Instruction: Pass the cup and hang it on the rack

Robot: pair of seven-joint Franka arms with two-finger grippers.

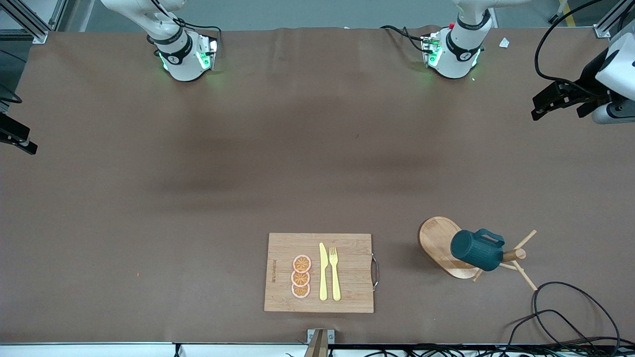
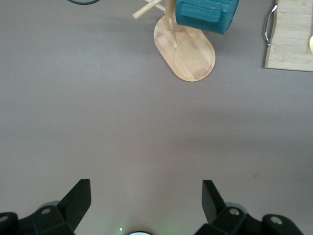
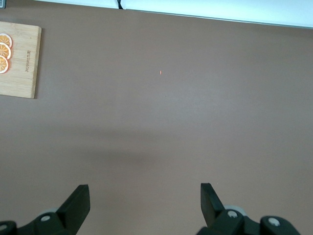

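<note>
Cup [image 1: 477,249] hangs on rack [image 1: 441,246], hiding its post; both pincers [image 2: 146,196] [image 3: 145,198] released.

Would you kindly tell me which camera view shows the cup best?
The front view: the whole cup shows there, hanging on the rack, handle included. The left wrist view catches only part of it, cut by the frame's edge. The right wrist view does not show it.

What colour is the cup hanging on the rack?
Dark teal-green, with a ribbed outside. The cup shows best in the front view, on the light wooden rack.
</note>
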